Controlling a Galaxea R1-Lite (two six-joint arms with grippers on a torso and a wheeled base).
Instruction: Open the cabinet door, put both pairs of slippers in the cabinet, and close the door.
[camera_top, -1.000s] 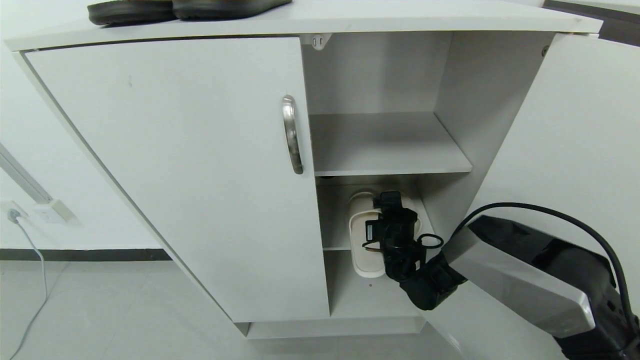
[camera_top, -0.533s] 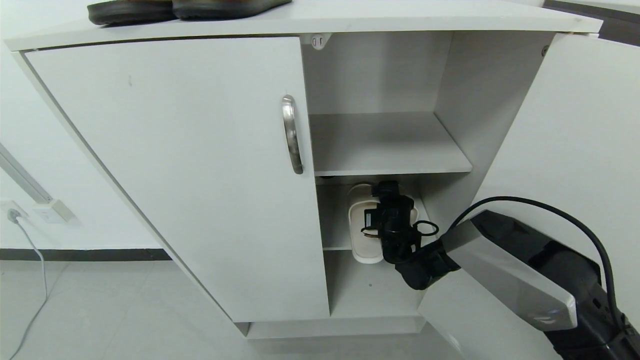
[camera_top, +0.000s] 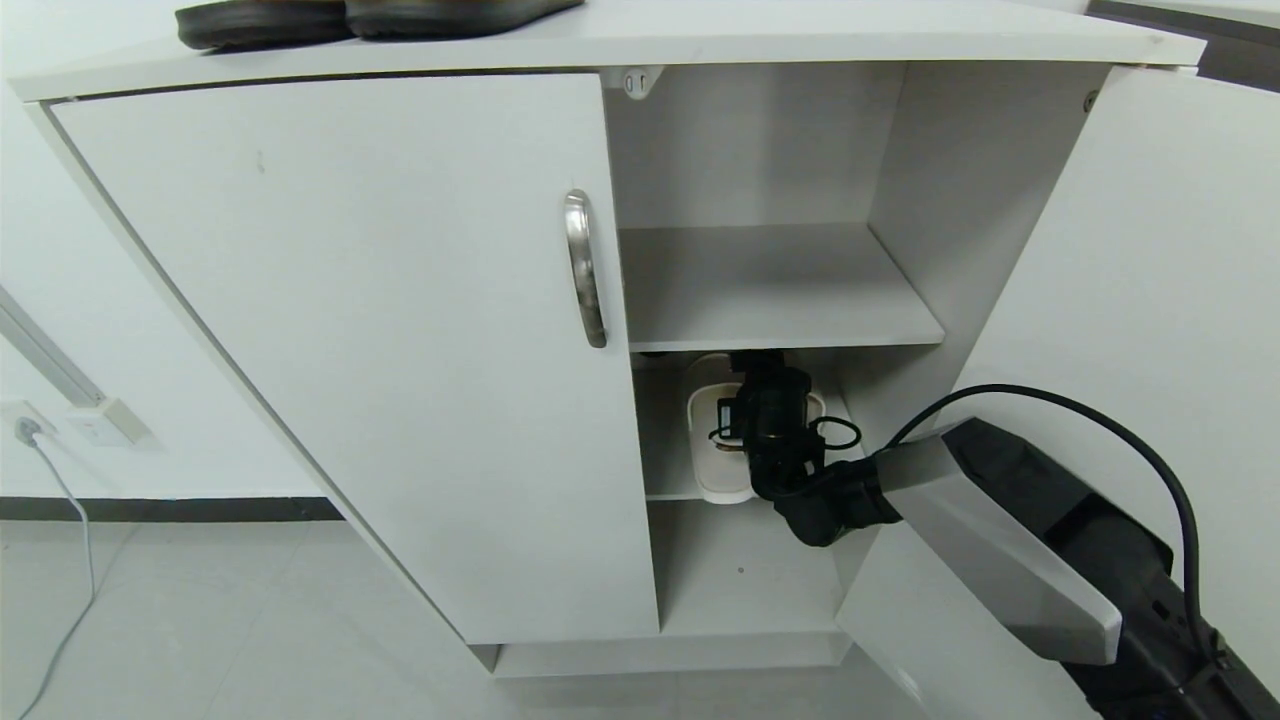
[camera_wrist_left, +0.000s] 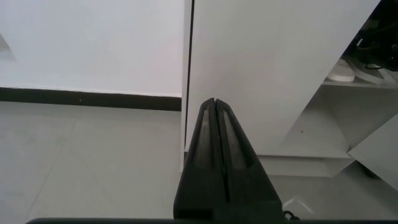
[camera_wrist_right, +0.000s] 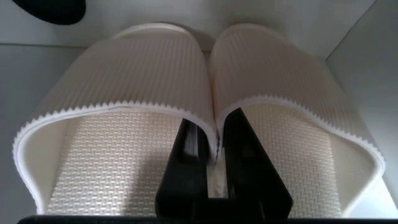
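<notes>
Since a second ago, the right arm has pushed further in, and the cream slippers (camera_top: 715, 472) it carries have gone from hanging out over the front of the lower shelf (camera_top: 662, 450) to sitting deeper in the cabinet (camera_top: 800, 45), tucked up under the upper shelf (camera_top: 770, 285).

The right gripper (camera_top: 757, 392) is clamped down on the pair. In the right wrist view one finger (camera_wrist_right: 186, 165) sits inside each slipper, pinching the two inner side walls together, so the jaws are nearly closed with just that double wall between them. The slippers (camera_wrist_right: 124, 81) are slide-style, off-white, with wide ribbed straps that have a little zigzag trim along the edge and a woven-looking pattern on the footbeds. They're side by side and touching, toes pointing toward the back of the cabinet, heels about level with the lower shelf's front edge. Hard to say if the soles actually rest on the shelf or hang just above it.

The right door (camera_top: 1150, 280) is swung wide open and the left door (camera_top: 350, 330) is closed, its metal handle (camera_top: 585, 270) upright near the inner edge. The black slippers (camera_top: 350, 15) are on top of the cabinet, at its left end.

The left gripper (camera_wrist_left: 214, 106) is low, in front of the closed left door, fingers pressed flat together with nothing between them.
</notes>
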